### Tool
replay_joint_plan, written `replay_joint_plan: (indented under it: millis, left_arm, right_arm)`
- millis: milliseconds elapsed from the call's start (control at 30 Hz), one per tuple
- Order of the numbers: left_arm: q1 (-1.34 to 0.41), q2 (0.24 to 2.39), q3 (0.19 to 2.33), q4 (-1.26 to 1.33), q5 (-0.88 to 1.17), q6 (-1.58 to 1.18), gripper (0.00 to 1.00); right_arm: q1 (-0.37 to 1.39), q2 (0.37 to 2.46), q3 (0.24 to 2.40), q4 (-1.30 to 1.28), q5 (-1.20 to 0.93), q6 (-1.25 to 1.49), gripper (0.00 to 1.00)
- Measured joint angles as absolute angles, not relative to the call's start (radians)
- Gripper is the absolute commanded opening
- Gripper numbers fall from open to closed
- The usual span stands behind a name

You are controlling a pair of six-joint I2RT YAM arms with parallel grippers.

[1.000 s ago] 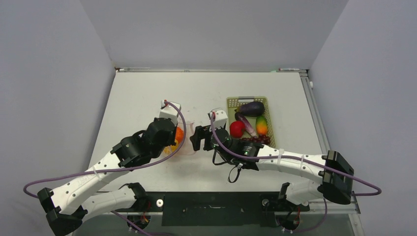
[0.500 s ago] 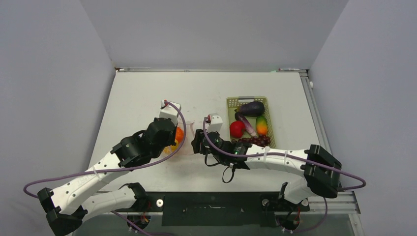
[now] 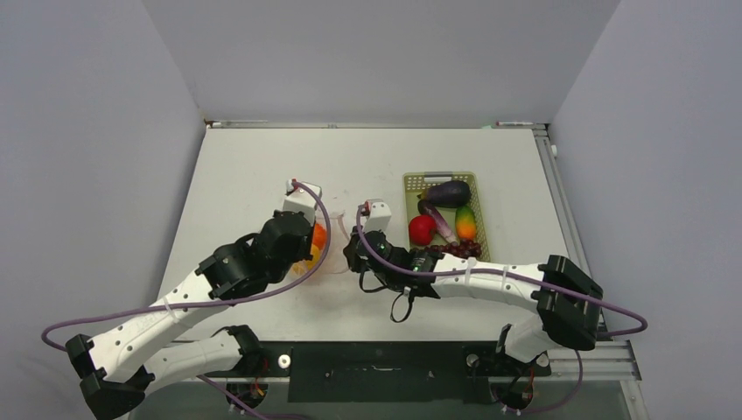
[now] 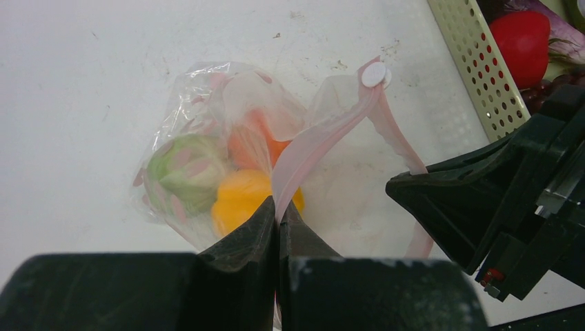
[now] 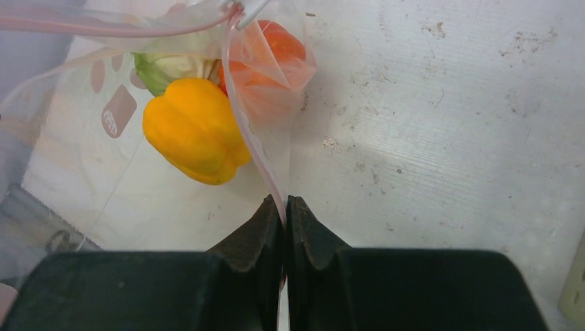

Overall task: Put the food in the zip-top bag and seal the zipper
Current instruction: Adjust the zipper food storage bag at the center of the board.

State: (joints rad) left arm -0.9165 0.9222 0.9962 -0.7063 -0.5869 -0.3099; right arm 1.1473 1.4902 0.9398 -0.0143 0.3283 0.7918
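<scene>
Zip-top bag (image 4: 207,124), on desk (image 3: 262,166): left hand (image 4: 278,208) and right hand (image 5: 284,205) each clamped tight on opposite zipper (image 4: 314,141) lips, likely to hold the mouth apart for loading.

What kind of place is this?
Probably a robotics lab booth: grey walls close in a white table, a left arm and a right arm are bolted at its edge, and a basket holds toy food.

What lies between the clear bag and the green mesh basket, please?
The right hand, shut on the bag's pink zipper strip, fills the gap to the basket; farther back the table is bare. The top view shows this.
</scene>
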Motion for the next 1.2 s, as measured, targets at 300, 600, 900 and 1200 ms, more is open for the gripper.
replay_joint_plan:
  millis: [300,600,900,1200]
  left_arm:
    - [-0.935,0.887,1.000,-0.730,-0.561,-0.319,0.00]
    - [-0.935,0.872,1.056,-0.799,-0.479,-0.345,0.00]
    - [-0.935,0.860,1.166,-0.852,-0.380,-0.356,0.01]
    - [-0.935,0.835,1.242,-0.879,-0.294,-0.361,0.02]
  right_arm:
    - [1.147,1.459,1.049,-0.092,0.328,0.706,0.05]
    - [1.147,1.418,1.148,-0.180,0.328,0.608,0.05]
    - [1.147,1.410,1.295,-0.281,0.328,0.515,0.05]
    - [1.147,1.382,1.362,-0.361,0.329,0.455,0.05]
